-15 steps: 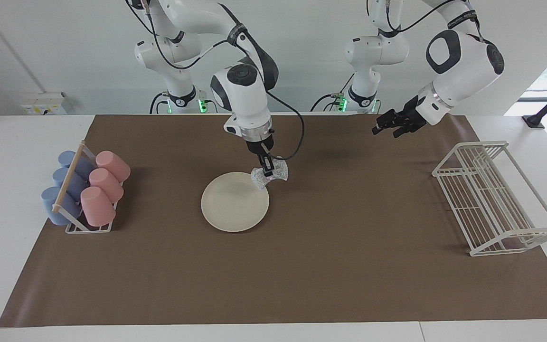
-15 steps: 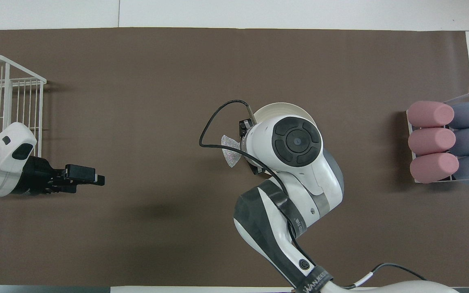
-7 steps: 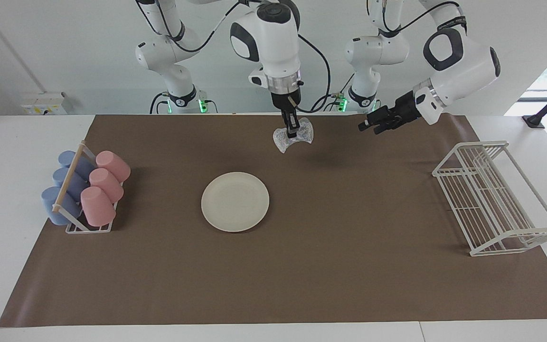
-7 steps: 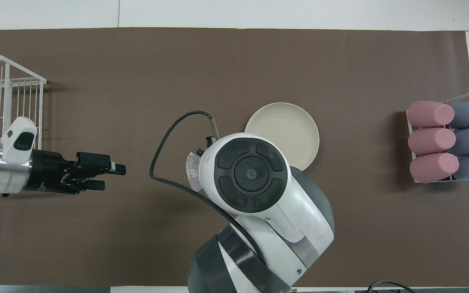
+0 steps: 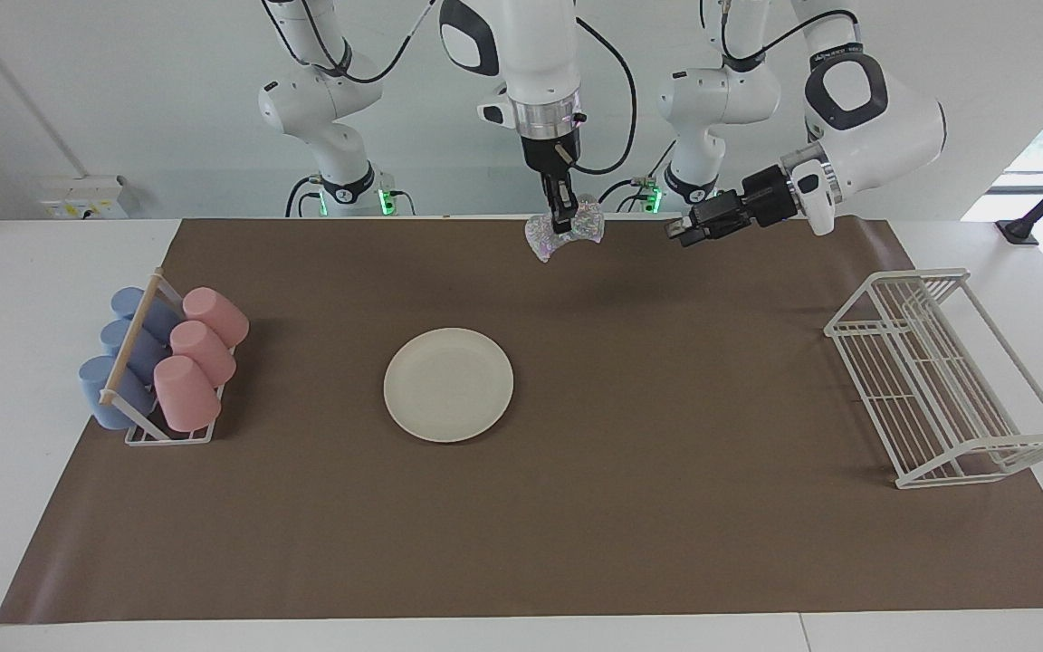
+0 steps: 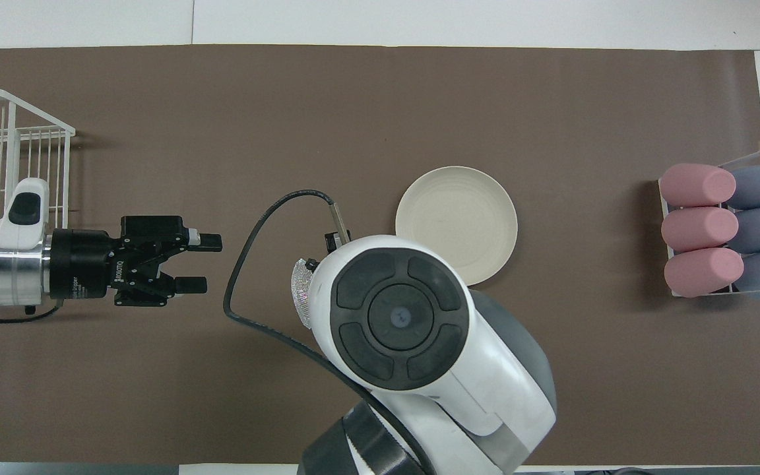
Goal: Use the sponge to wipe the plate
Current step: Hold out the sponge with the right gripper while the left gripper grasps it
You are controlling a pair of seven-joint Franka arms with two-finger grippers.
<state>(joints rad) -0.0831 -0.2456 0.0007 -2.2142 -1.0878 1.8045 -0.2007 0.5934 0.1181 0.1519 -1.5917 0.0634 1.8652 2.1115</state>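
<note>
The small silvery-grey, glittery mesh sponge (image 5: 565,237) is clamped between the closed fingers of the right tool (image 5: 563,223), which is held high in the air over the brown mat (image 5: 630,507) covering the table. The round, flat cream-white plate (image 5: 448,385) lies bare at the middle of the mat, apart from the sponge. The left tool (image 6: 196,264) is held in the air toward the white wire rack (image 5: 938,380), its fingers spread apart and holding nothing.
</note>
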